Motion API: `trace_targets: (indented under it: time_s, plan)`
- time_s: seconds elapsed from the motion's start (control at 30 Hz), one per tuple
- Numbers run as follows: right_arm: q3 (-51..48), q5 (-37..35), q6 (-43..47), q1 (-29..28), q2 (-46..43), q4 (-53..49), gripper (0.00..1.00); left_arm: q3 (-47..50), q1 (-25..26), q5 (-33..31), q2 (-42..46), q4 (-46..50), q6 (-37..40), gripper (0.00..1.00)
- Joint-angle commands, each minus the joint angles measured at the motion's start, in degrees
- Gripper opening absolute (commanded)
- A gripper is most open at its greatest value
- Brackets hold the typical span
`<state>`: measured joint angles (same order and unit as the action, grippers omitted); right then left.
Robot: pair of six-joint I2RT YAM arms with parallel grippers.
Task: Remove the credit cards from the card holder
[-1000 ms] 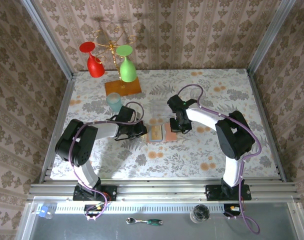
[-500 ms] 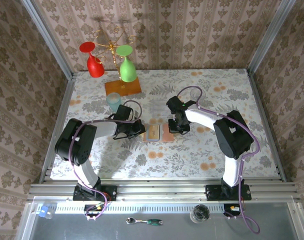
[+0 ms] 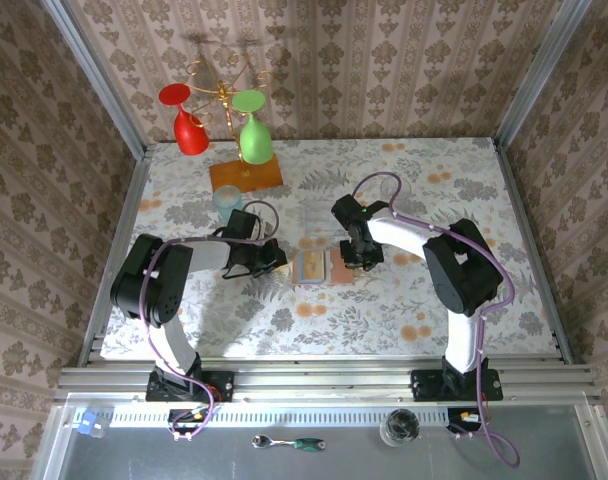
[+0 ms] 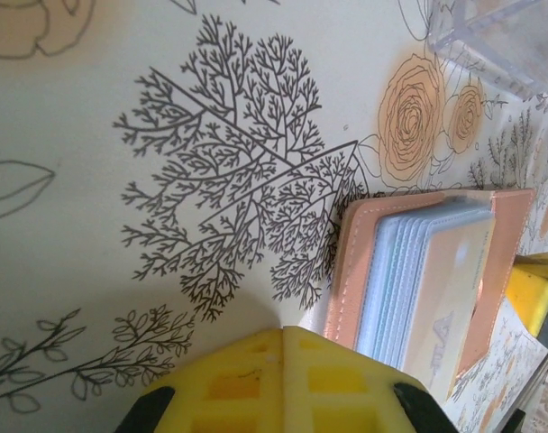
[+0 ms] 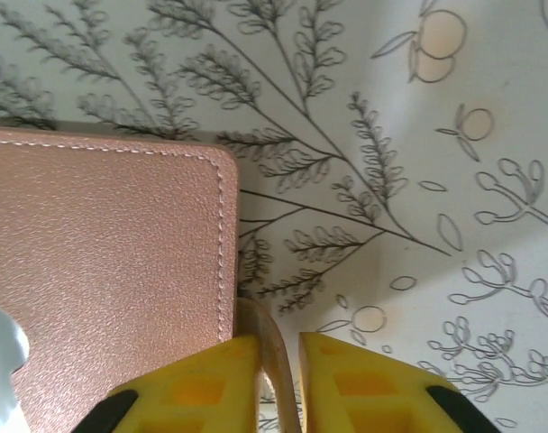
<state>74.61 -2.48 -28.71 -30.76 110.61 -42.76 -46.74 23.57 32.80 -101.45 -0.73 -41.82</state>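
Opening around card holder tab, right claw; left claw closed empty beside it, clear box near

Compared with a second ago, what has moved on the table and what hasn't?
The left gripper, shut on nothing, has drawn back a little to the left, away from the card holder. The right gripper has edged slightly left and is opening around a tan tab at the card holder's edge. The card holder lies open in about the same place, the credit cards still inside. The glass rack has not moved.
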Motion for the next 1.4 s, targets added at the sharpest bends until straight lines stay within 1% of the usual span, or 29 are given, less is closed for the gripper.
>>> trace_targets:
  time_s: [0.0,0.1,0.23,0.33,0.57,0.97,1.27,1.37]
  plan:
    - [1.28,-4.45,0.54,0.40,0.75,-4.12,0.25,1.60,-1.42,-1.73,-1.64,3.41,2.16,0.00]
    - [1.17,-4.64,0.75,0.57,0.45,-4.26,0.32,1.53,-1.62,-1.68,-1.73,3.72,2.28,0.00]
    - [1.16,-3.85,1.02,0.70,0.56,-3.99,0.36,1.17,-1.60,-1.64,-1.02,3.82,2.12,0.00]
    - [1.17,-4.23,1.01,0.69,0.51,-4.30,0.48,0.71,-1.62,-1.69,-0.16,4.16,1.92,0.00]
    - [1.35,-5.25,0.73,0.70,-1.22,-5.20,0.59,-0.75,-1.69,-1.91,1.91,5.57,2.22,0.00]
    - [2.42,-5.20,0.22,0.71,-5.20,-6.79,0.59,-1.90,-1.43,-1.21,4.52,6.21,2.27,0.00]
    - [3.48,-9.92,0.84,0.88,-6.09,-9.69,0.59,-1.95,-0.59,-0.30,3.80,5.04,2.00,0.00]
    - [3.43,-10.18,1.06,1.22,-6.32,-9.72,0.59,-1.95,-0.56,-0.29,3.89,5.13,1.96,0.00]
